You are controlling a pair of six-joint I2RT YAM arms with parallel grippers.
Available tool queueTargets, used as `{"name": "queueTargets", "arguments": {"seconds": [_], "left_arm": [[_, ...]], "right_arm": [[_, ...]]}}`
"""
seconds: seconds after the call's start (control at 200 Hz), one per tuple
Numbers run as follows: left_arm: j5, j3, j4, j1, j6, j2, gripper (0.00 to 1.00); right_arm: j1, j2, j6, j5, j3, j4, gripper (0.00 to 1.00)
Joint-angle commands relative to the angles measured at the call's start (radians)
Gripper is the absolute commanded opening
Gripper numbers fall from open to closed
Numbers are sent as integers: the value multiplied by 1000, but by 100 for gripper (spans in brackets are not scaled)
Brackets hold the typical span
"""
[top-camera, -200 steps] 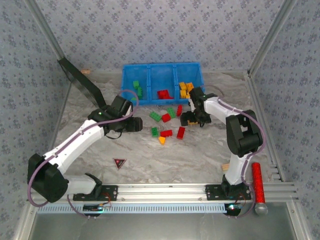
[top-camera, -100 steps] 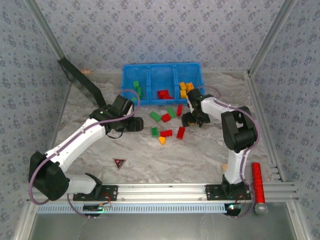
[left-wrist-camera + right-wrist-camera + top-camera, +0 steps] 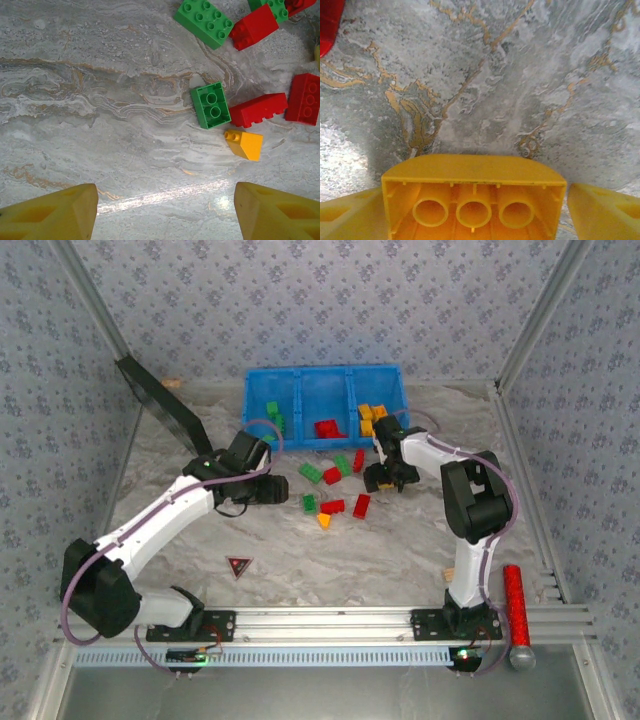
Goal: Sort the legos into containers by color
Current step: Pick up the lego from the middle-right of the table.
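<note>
Legos (image 3: pixel 333 506): right tool (image 3: pixel 384 480) open wide around a yellow lego (image 3: pixel 474 192), not yet clamped on it, so it could've slipped before reaching the containers (image 3: pixel 320 371); left tool (image 3: pixel 165 207) hung open, empty.

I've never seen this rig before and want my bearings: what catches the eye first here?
The bright blue bin at the table's far edge stands out, its three compartments holding green, red and yellow bricks, left to right. A scatter of loose bricks in the same colours lies on the marbled table between the arms. In the right wrist view, a yellow brick sits, hollow side toward the camera, between the right end effector's fingers.
</note>
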Motion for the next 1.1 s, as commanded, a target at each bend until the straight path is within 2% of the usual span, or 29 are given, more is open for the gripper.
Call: {"name": "queueTargets", "arguments": {"seconds": [0.0, 0.455, 0.64, 0.77, 0.964, 1.094], "left_arm": [[11, 37, 1, -8, -5, 6, 72], [14, 52, -1, -10, 0, 21, 72], [15, 56, -1, -9, 0, 21, 72], [18, 54, 4, -13, -1, 24, 72], [34, 55, 27, -15, 2, 49, 72], [63, 56, 44, -18, -1, 93, 72]], "right_arm": [[4, 27, -20, 38, 39, -31, 91], [1, 57, -23, 34, 54, -29, 83], [-5, 51, -13, 23, 35, -28, 66], [-20, 21, 2, 11, 14, -28, 59], [-54, -59, 28, -3, -21, -27, 55], [-77, -135, 35, -19, 14, -48, 53]]}}
